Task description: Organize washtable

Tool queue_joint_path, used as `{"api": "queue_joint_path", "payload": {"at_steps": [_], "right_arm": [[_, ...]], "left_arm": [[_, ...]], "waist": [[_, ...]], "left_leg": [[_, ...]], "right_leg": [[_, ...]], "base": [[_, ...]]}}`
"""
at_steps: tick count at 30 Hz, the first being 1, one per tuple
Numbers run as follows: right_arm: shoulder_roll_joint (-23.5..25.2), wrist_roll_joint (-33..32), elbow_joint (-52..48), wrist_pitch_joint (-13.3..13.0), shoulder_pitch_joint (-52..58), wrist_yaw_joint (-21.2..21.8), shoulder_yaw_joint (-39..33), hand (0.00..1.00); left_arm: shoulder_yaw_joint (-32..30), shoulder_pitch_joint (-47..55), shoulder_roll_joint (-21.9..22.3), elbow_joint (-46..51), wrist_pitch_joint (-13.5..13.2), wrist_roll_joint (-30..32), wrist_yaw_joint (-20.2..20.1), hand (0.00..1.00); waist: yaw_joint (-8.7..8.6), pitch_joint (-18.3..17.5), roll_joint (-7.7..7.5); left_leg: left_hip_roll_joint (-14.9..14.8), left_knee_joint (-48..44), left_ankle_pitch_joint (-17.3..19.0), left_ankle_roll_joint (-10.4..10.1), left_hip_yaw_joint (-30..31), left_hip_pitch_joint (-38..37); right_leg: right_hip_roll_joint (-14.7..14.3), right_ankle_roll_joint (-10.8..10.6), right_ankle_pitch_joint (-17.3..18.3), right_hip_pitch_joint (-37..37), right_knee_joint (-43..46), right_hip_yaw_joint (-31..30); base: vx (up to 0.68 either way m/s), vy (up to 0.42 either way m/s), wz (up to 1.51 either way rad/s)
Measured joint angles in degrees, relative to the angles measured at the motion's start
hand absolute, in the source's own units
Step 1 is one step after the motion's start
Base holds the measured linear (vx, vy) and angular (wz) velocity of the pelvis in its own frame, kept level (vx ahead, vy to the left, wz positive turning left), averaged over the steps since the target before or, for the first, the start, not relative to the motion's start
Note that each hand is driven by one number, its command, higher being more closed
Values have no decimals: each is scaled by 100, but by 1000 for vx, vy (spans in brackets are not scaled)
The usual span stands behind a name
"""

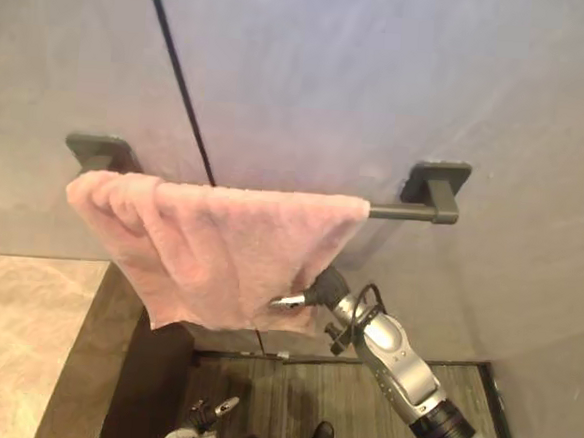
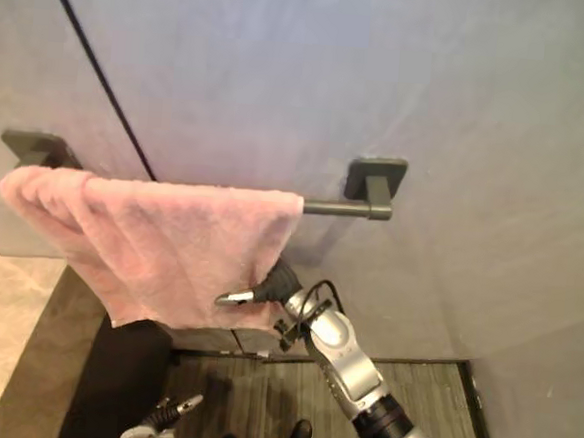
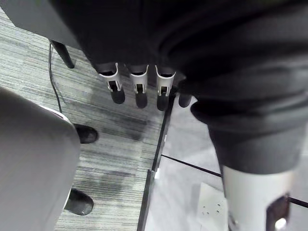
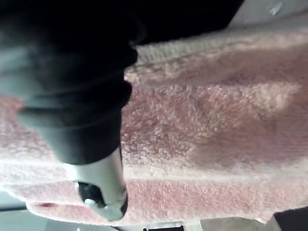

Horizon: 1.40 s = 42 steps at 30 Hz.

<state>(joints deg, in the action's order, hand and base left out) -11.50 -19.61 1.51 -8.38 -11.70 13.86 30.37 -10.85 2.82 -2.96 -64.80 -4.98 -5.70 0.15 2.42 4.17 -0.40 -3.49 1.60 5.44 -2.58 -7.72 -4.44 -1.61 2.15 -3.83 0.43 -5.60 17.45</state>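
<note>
**Towel being squared on its bar**

The right hand (image 1: 310, 296), lower centre, touches the pink towel (image 1: 220, 244) at its bottom-right corner; its grip cannot be told. The towel hangs bunched leftward on the towel bar (image 1: 398, 212). It likely needs spreading rightward next. The left hand (image 3: 138, 79) hangs slack-fingered at the bottom edge.

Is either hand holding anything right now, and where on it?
Left hand is open and empty. Right hand is at the pink towel's lower right edge, partly hidden behind it; a grip cannot be confirmed.
</note>
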Motion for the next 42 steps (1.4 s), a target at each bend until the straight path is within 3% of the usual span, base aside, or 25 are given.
{"api": "queue_joint_path", "payload": {"at_steps": [10,19,24,31,42], "right_arm": [[-23,28,-3,-8,66,-6,-285,100],[-4,222,-278,-175,587,26,-842,100],[4,255,-298,-252,687,123,-1118,100],[53,331,-296,-240,706,125,-1250,100],[108,332,-296,-226,705,124,-1348,100]], "left_arm": [[105,135,-10,471,-68,-347,6,0],[369,944,74,3218,-303,-1255,-29,0],[122,1364,480,4881,-372,-1734,-141,0],[-88,1397,608,6920,-673,-1831,-127,0],[-127,1397,610,8190,-986,-1759,-85,0]], "waist": [[10,64,-100],[163,67,-101],[171,71,-91],[163,87,-47],[167,79,-30]], "left_leg": [[52,31,-59,27,152,83],[62,-4,-66,39,252,191],[65,-25,-59,48,311,284],[102,-23,-102,96,327,283],[169,-3,-172,161,404,274]], "right_leg": [[59,-17,11,-32,1,140],[72,-25,16,-87,2,187],[104,-108,74,-171,98,170],[164,-110,77,-177,162,214],[246,-110,76,-175,215,289]], "base": [[1,-2,8],[3,-3,5],[-1,1,5],[1,11,3],[9,20,4]]}}
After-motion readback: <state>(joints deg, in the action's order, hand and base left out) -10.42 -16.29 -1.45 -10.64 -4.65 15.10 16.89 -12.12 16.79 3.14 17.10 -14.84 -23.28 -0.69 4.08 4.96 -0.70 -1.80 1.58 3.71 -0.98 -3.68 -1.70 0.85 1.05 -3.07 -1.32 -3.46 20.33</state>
